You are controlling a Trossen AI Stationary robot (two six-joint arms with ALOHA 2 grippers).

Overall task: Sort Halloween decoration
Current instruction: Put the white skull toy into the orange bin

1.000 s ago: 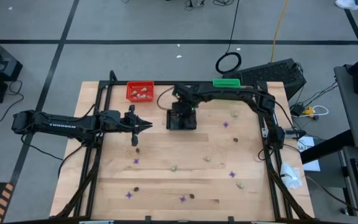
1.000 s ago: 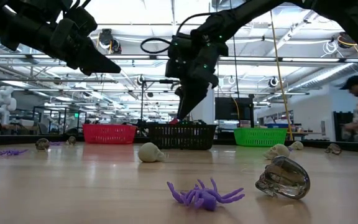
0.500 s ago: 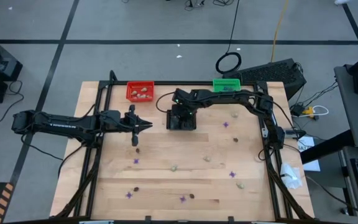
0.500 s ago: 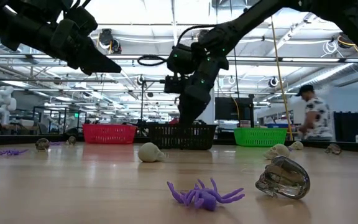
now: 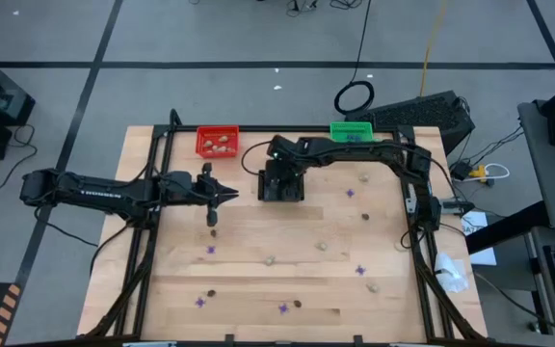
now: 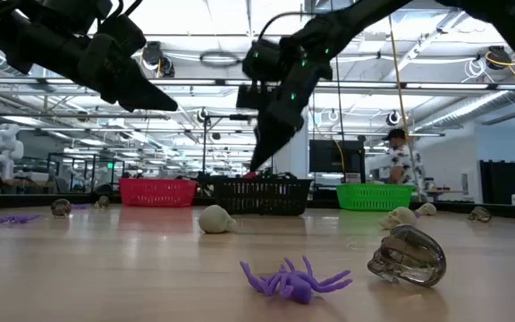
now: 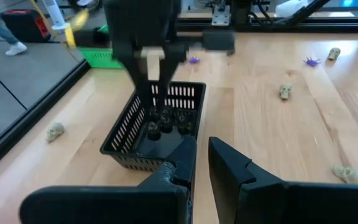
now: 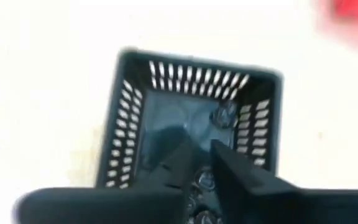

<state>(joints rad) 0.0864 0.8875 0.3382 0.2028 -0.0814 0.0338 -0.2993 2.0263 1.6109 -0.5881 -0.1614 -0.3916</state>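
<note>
Tiny trinkets lie scattered on the wooden table: purple spiders (image 6: 293,282) (image 5: 209,250), pale skulls (image 6: 215,218) (image 5: 322,245) and dark skulls (image 6: 407,255) (image 5: 213,231). My right gripper (image 8: 204,167) (image 5: 276,172) hangs slanting down over the black basket (image 5: 282,180), fingertips close together with nothing between them. Dark trinkets (image 8: 222,115) lie on the basket's floor. My left gripper (image 5: 229,196) (image 7: 202,155) hovers left of that basket, above the table, nearly shut and holding nothing.
A red basket (image 5: 217,142) with pale lumps and a green basket (image 5: 351,129) stand along the far edge. A black frame (image 5: 152,193) borders the table. Most trinkets lie across the near half. A person (image 6: 403,165) moves in the room behind.
My right gripper dipped toward the black basket, then rose a little and tipped, staying over it. The person in the room behind has walked toward the left.
</note>
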